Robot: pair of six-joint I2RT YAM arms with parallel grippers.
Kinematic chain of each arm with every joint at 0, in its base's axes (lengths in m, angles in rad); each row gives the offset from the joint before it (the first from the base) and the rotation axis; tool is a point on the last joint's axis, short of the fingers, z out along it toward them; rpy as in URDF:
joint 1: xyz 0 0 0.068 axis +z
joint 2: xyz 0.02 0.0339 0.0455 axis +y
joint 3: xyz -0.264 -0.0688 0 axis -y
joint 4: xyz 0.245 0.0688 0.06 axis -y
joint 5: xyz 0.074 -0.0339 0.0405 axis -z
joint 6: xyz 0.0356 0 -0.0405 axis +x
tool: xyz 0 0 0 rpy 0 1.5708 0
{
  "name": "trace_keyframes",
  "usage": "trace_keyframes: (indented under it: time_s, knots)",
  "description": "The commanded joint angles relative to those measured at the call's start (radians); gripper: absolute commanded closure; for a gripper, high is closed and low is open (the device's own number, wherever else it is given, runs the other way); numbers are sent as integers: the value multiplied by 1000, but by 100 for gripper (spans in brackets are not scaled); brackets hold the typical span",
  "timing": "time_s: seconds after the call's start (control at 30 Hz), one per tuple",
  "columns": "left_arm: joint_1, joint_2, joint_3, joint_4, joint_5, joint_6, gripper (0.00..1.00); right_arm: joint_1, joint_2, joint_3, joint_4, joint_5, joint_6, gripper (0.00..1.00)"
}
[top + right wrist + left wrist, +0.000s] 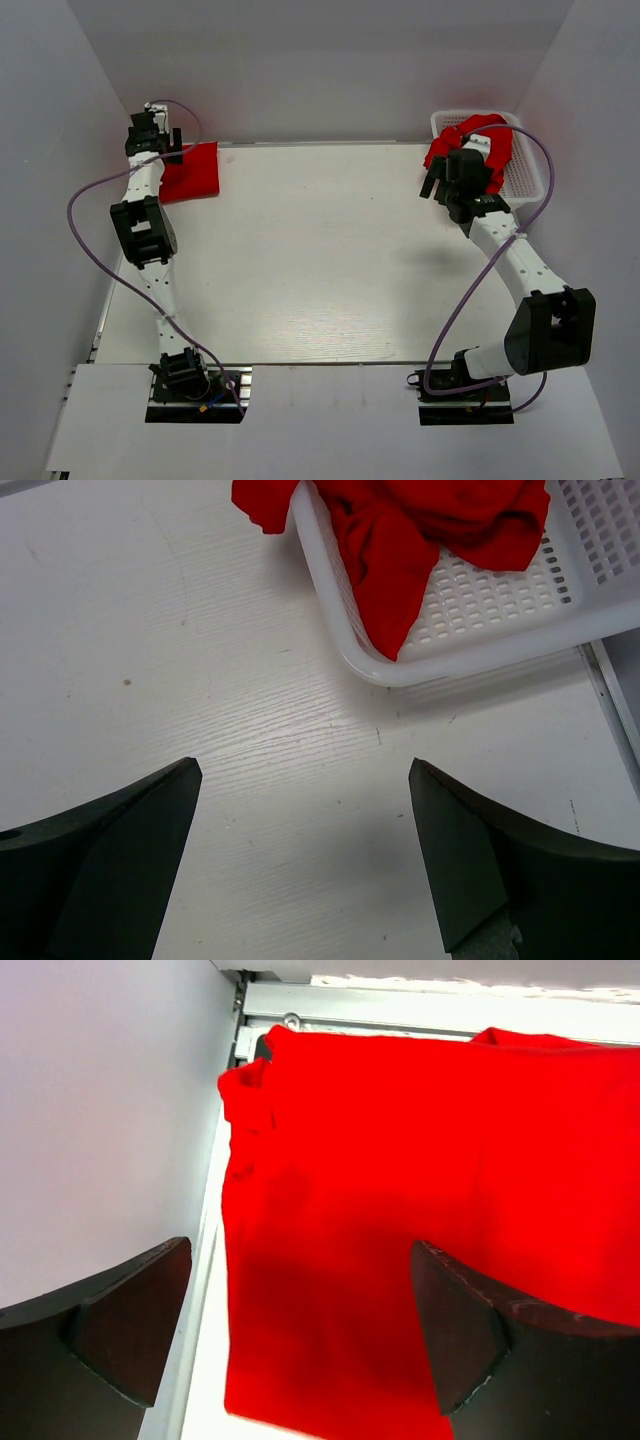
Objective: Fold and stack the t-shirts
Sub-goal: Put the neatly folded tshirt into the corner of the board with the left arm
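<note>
left fingers (120, 1330): spread wide, gripping nothing, hovering over red cloth.
flat t-shirt (400, 1180): smooth on the worktop (200, 680), below and ahead of the left fingers, spanning the gap between them.
right fingers (110, 860): spread wide, empty, above bare worktop.
crumpled t-shirts (420, 520): ahead of the right fingers, heaped in the basket (450, 665), one fold draped over its left rim.
basket: ahead and right of the right fingers.

The folded t-shirt (420, 1210) is matt red cloth, lightly creased; the crumpled t-shirts (420, 520) look alike. The basket (480, 610) is smooth white plastic lattice with a slight sheen. The table (250, 730) shows white, matt wood grain. The right arm's fingers (100, 870) are dark and matt.
</note>
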Motion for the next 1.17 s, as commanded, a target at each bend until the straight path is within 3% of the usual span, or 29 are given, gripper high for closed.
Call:
trace_keyframes:
  time_s: [0.0,0.17,0.27,0.37,0.4,0.5,0.6,0.73,0.87,1.13]
  knots:
    - [-20,-181,-13,-34,59,-70,0,-4,17,18,47,-4,19,10]
    - [-64,-292,-88,-45,255,-154,0,-14,50,1,53,-79,39,10]
    - [-154,-356,-148,-77,304,-196,0,-26,85,-16,64,-157,60,10]
    - [-292,-507,-394,4,288,-272,0,-31,114,-34,107,-318,37,10]
    - [-328,-558,-568,97,287,-289,0,-28,114,-53,119,-340,28,10]
    - [-432,-755,-887,230,310,-393,0,-31,111,-91,157,-461,1,10]
    - [-498,-877,-1056,273,323,-437,0,-29,111,-109,170,-466,-4,10]
    - [-550,-951,-1111,173,226,-460,0,-24,111,-120,220,-516,-1,10]
    - [-573,-999,-1153,184,202,-469,0,-26,110,-146,256,-590,-1,10]
    - [-592,-988,-1131,144,166,-469,0,-20,114,-171,305,-628,-6,10]
